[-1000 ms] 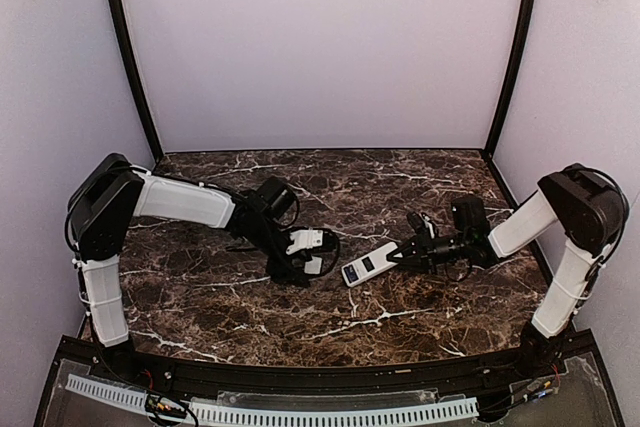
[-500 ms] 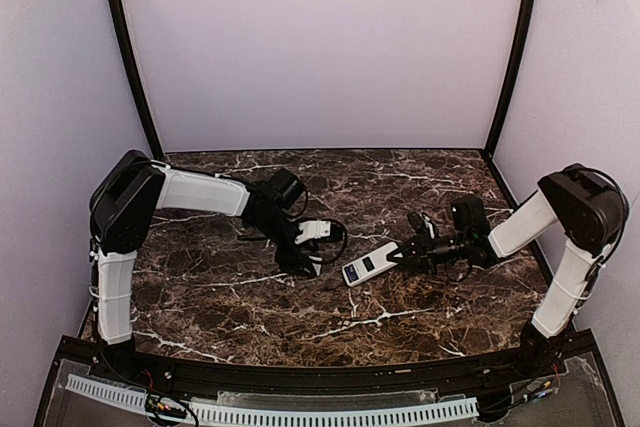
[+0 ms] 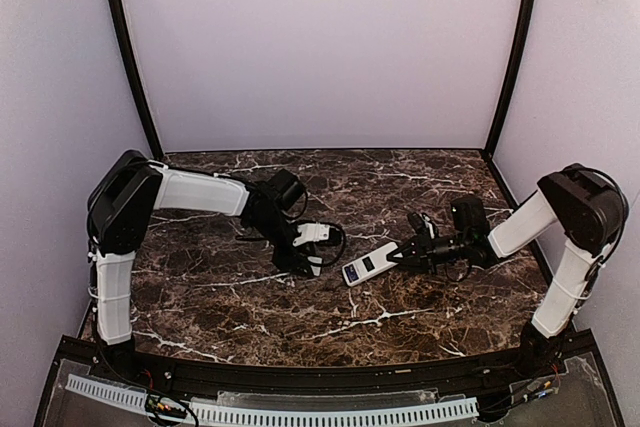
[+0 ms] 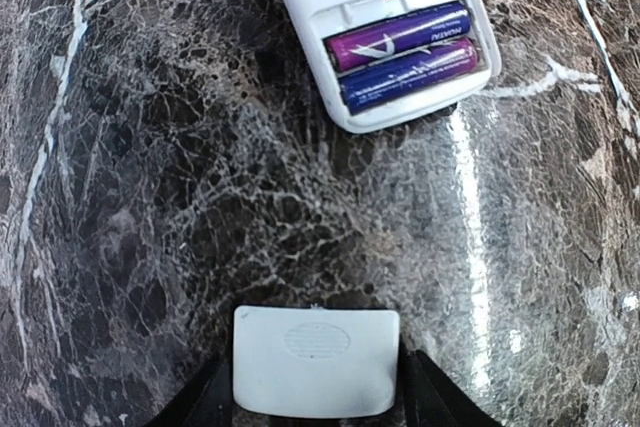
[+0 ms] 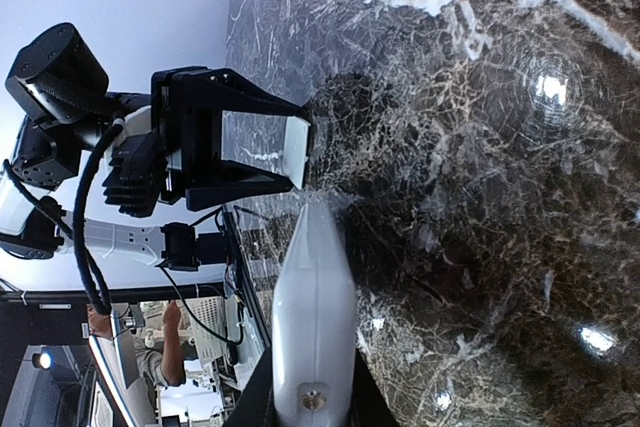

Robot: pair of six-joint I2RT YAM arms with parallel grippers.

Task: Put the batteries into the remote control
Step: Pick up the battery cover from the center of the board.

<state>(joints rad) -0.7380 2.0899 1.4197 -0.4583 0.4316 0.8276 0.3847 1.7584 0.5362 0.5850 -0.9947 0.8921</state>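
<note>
Dark brown marble veined with white makes up the tabletop (image 3: 220, 307), which is closed in by pale lilac walls (image 3: 320, 47) with two black posts (image 3: 125, 47) at the back corners. One small slim remote control (image 3: 368, 264) lies near the centre of the top view, white back up and set on a slant. Its open rectangular recess holds two batteries side by side along their length, filling it: one slim purple cylinder (image 4: 398, 37) and, just below it in the left wrist view, a bluer one (image 4: 410, 75). There is one small white flat cover plate (image 4: 315, 360). It sits at the bottom of that view, apart from the remote, with bare marble between them. The left gripper (image 4: 316, 387) has its black fingers (image 4: 432, 402) on either side of the plate, closing on it. From the right of the top view the right gripper (image 3: 400, 256) reaches in, its jaws pressed onto the remote's right-hand end. In the right wrist view the remote shows edge-on, so its recess is hidden. Beyond it there, the left gripper and the plate block part of the marble.
</note>
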